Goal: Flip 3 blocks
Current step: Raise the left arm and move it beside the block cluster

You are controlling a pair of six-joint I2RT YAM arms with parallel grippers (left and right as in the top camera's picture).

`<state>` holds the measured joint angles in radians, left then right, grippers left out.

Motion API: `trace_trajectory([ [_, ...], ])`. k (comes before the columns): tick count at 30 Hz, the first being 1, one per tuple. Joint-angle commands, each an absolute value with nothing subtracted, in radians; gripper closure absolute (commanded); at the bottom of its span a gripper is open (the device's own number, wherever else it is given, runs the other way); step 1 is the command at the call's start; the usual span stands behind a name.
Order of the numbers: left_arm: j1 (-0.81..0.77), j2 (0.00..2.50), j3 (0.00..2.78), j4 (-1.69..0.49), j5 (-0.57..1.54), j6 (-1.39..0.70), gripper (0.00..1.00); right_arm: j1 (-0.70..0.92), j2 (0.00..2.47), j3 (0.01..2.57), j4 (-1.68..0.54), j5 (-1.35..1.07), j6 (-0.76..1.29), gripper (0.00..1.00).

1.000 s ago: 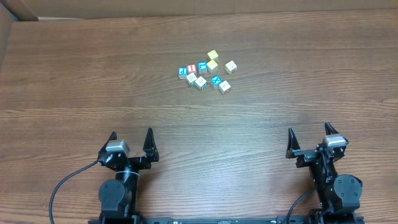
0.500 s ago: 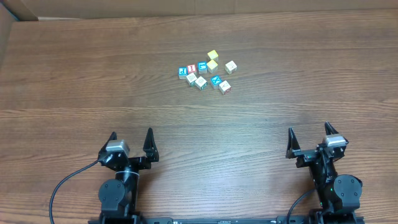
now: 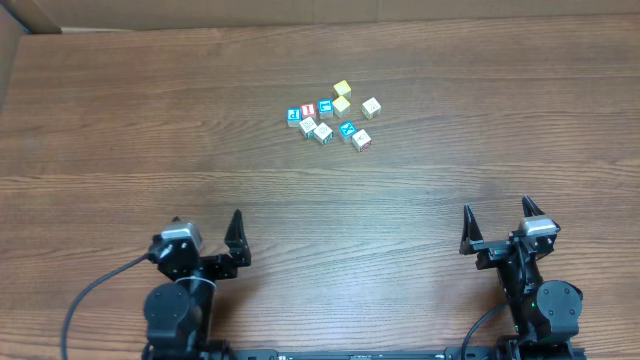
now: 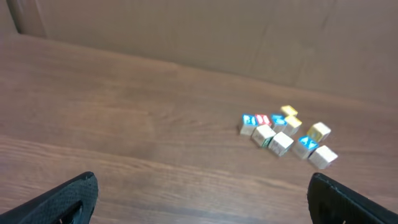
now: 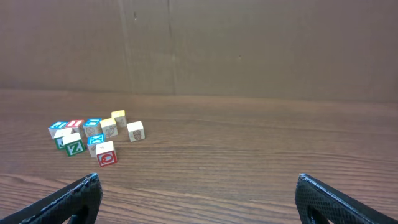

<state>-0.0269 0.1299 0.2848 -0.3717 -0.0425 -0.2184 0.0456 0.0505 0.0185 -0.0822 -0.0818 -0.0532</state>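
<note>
A cluster of small alphabet blocks lies at the far middle of the table. The blue block with a white X (image 3: 347,129) (image 4: 306,143) (image 5: 95,140) sits at its near right. A cream block (image 3: 361,140) (image 4: 323,156) (image 5: 105,153) lies right beside it. Another cream block (image 3: 371,105) (image 5: 134,130) stands slightly apart at the right. My left gripper (image 3: 206,228) (image 4: 202,199) and right gripper (image 3: 496,208) (image 5: 199,196) are both open and empty, raised well above the table at the near edge and well short of the blocks.
In the same cluster are two plain yellow cubes (image 3: 342,96), a red-faced cube (image 3: 309,109), a blue P cube (image 3: 294,115), another blue cube (image 3: 325,108) and two more cream cubes (image 3: 315,128). A cardboard wall (image 5: 199,43) stands behind the table.
The left arm has shifted and turned slightly to the left at the near edge. The right arm and the blocks have not moved.
</note>
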Motion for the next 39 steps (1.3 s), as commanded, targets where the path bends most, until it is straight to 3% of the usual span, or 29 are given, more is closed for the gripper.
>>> trace_trajectory([
  [1, -0.033, 0.218, 0.413, -0.388, -0.051, -0.232, 0.0, 0.038, 0.051, 0.008, -0.077, -0.088, -0.057, 0.0],
  [9, -0.033, 0.572, 0.831, -0.611, 0.101, -0.21, 0.0, 0.038, 0.051, 0.008, -0.077, -0.088, -0.057, 0.0],
  [19, -0.033, 1.178, 1.666, -1.234, 0.192, -0.179, 0.0, 0.038, 0.051, 0.008, -0.077, -0.088, -0.057, 0.0],
  [22, -0.033, 1.318, 1.839, -1.283, 0.22, -0.179, 0.0, 0.038, 0.051, 0.008, -0.077, -0.088, -0.057, 0.0],
  [28, -0.033, 1.408, 1.861, -1.291, 0.263, -0.183, 0.0, 0.038, 0.051, 0.008, -0.077, -0.088, -0.057, 0.0],
  [32, -0.033, 1.458, 1.861, -1.321, 0.263, -0.21, 0.35, 0.038, 0.051, 0.008, -0.077, -0.088, -0.057, 0.0],
  [39, -0.034, 1.57, 1.861, -1.377, 0.259, -0.24, 0.5, 0.038, 0.051, 0.008, -0.077, -0.088, -0.057, 0.0],
])
